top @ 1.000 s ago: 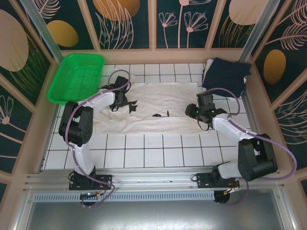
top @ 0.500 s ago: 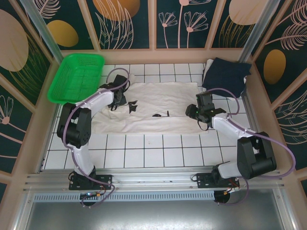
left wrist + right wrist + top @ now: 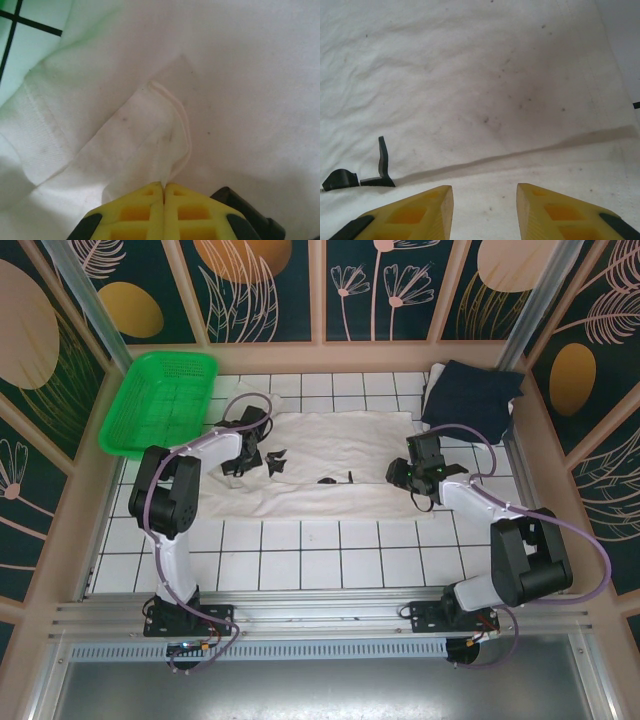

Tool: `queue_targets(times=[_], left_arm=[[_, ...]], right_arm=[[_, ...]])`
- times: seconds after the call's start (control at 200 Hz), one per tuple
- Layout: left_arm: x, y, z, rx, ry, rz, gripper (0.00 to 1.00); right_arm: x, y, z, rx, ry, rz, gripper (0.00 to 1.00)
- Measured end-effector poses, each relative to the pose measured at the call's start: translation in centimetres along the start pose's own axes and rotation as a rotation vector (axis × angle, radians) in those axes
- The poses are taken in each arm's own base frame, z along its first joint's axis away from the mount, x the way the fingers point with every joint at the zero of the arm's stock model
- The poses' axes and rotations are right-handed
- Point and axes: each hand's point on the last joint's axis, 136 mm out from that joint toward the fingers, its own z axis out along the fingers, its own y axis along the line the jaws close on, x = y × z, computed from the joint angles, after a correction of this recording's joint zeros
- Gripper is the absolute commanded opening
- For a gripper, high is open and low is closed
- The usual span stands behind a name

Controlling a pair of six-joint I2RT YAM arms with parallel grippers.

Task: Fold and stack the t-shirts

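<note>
- A white-tiled table (image 3: 300, 550) sits inside a booth of dark panels printed with leaves and flowers.
- The cream t-shirt (image 3: 340, 440) lies spread flat across the middle of the table. The navy t-shirt (image 3: 470, 390) is bunched in the far right corner, close beside it.
- The left end effector (image 3: 164, 186) is pressed shut at the shirt's left part, and a raised ridge of cream cloth runs into its tips. It looks like a thin pinch of the cloth.
- The right end effector (image 3: 485, 195) hangs low over the shirt's right part, near a long crease. Its jaws are partly apart with nothing between them.
- The step in hand is probably gripping both sides for the first fold.
- The left pinch looks shallow, so lift gently or the cloth may slip out.
- The right side should close on the hem layer, not on flat cloth. Both ends should then rise together so the fold line stays straight.
- Small black shapes (image 3: 275, 460) lie on the cream cloth between the arms. I cannot tell whether they are print or loose scraps, and loose ones could get caught in the fold.
- The green basket (image 3: 160, 400) stands at the far left, near the left arm's elbow, and a wide swing could knock it.
</note>
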Motion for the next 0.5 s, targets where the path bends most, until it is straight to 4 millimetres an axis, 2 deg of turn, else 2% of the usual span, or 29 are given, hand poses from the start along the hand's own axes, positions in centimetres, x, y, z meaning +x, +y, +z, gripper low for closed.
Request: queue_targets(times=[0.225,0.5], left_arm=[[-2.3,0.0,-1.7,0.005,-0.077,0.017,0.00],[-2.9,-0.4,-1.9,-0.009,-0.106,0.061,0.00]], right_arm=[[0.0,0.0,0.1,0.000,0.001,0.000,0.39],[0.5,0.1,1.1,-0.004,0.021,0.002,0.38]])
